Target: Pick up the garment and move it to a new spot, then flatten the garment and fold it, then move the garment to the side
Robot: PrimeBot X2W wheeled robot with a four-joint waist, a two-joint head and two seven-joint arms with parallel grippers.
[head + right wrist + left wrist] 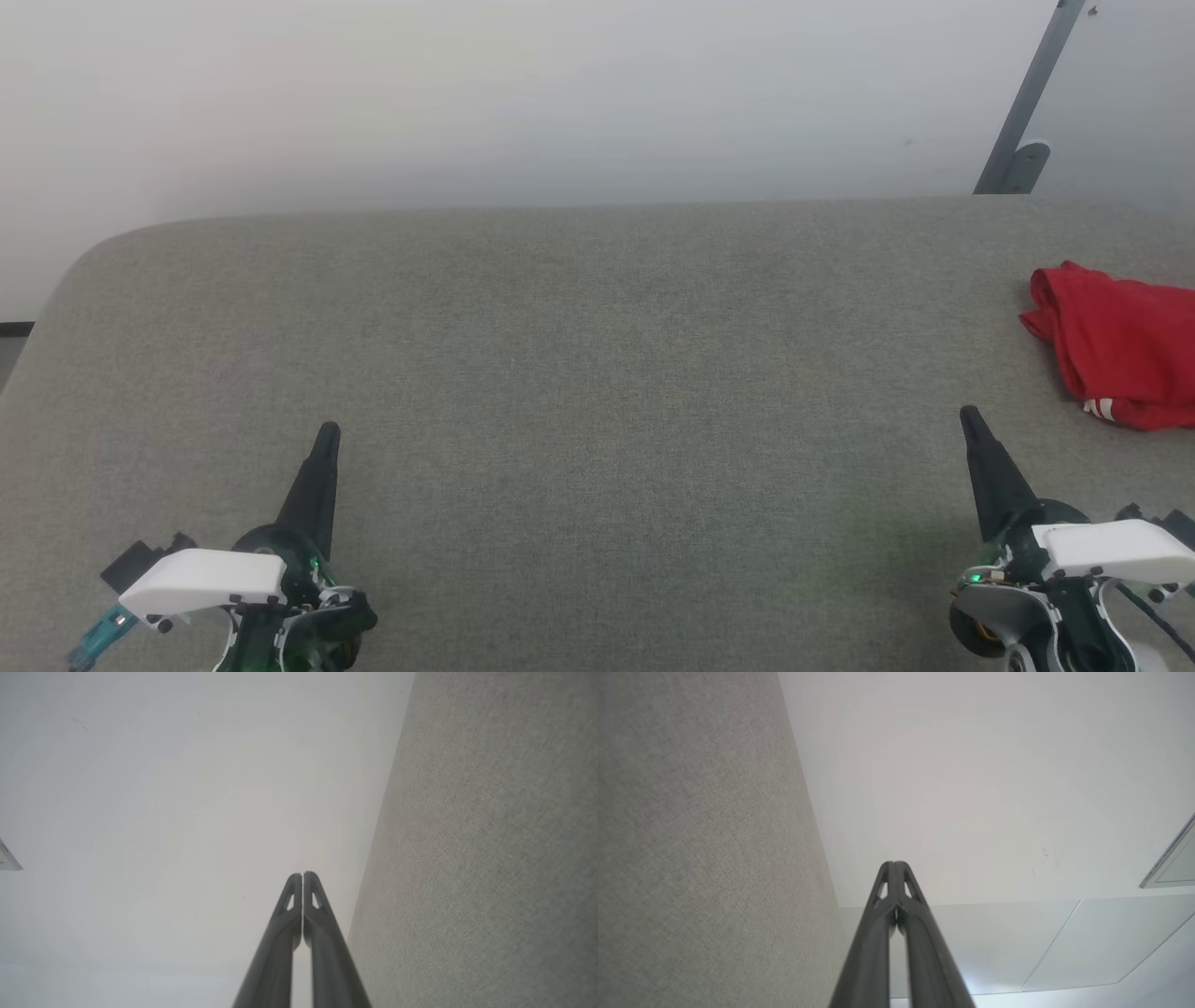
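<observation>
At the far right edge of the grey fabric tabletop (579, 355), the garment (1120, 345) lies in a folded red bundle, its cloth in fairly smooth layers. A small piece of red-and-white striped trim peeks out at its near lower edge. The head view's right border cuts the bundle off, so its full outline cannot be made out, and the folding hides how the cloth is laid. The right claw (968, 415) hovers near it, apart from the cloth, its two dark fingers pressed together into one point. The left claw (328, 432) sits well apart at the lower left, fingers likewise closed tip to tip, gripping nothing. Each wrist view shows its joined fingers against the pale wall (971, 765).
</observation>
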